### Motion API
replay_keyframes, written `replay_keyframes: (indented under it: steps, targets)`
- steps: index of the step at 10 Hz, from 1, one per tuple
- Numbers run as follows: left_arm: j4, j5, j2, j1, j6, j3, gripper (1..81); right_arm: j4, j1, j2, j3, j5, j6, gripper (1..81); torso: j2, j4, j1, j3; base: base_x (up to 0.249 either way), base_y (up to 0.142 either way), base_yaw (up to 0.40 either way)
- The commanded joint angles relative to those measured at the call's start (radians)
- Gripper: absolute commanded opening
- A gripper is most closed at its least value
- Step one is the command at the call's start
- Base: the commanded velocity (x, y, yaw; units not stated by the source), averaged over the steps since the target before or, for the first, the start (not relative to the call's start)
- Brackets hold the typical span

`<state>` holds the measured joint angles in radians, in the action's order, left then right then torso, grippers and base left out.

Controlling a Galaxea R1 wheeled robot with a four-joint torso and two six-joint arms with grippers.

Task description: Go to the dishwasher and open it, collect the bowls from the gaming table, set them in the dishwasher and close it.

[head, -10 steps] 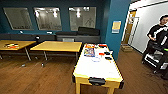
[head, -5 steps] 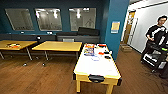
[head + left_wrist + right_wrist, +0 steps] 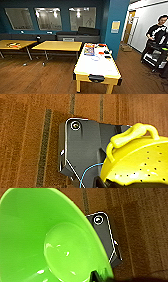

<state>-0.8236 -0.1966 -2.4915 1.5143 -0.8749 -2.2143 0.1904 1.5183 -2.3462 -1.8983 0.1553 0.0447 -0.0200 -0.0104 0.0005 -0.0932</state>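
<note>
Head view sits almost as it did half a second ago: the long white-topped gaming counter [image 3: 97,66] keeps its place in the middle of the picture. The person [image 3: 156,37] in dark clothes, well to the right of that counter, stands slightly further in from the edge than a second ago.

The brown plank floor [image 3: 37,77] spreads all round the gaming counter. Behind the counter runs a dark blue wall [image 3: 113,15] with three pale framed panes [image 3: 48,18]. Two yellow-topped counters [image 3: 58,45] stand to its left, the nearer one just beside its far corner. Colourful board-game boxes [image 3: 89,50] lie at the gaming counter's far end, and one black fitting [image 3: 96,78] sits on its near end.

There are two bowls, one in each wrist view. The larger is round, bright green glossy plastic [image 3: 50,238], seen from its open side with wet glints in the bottom, over the plank floor. The smaller is bright yellow plastic [image 3: 140,161], pierced with small holes, with a looped handle at its rim, also over the floor. Neither wrist view shows where they lie relative to the gaming counter.

Whether the left end effector or the right end effector is parted or closed on a bowl cannot be told.
</note>
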Motion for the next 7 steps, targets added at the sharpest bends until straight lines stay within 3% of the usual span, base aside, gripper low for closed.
replay_keyframes:
  steps: [1, 5, 7]
  targets:
    - [-0.002, 0.029, 0.035, -0.035, 0.002, -0.013, 1.0, -0.014, -0.045, 0.048, 0.012, -0.063, 0.004, 1.0, 0.000, 0.000, 0.000, 0.000, 0.000, 0.000, 0.000]
    - [-0.009, 0.028, 0.029, -0.033, 0.002, -0.018, 1.0, -0.014, -0.046, 0.049, 0.013, -0.068, 0.004, 1.0, 0.000, 0.000, 0.000, 0.000, 0.000, 0.000, 0.000]
    - [-0.005, 0.026, 0.029, -0.033, 0.001, -0.018, 1.0, -0.012, -0.046, 0.052, 0.012, -0.068, 0.003, 1.0, 0.000, 0.000, 0.000, 0.000, 0.000, 0.000, -0.258]
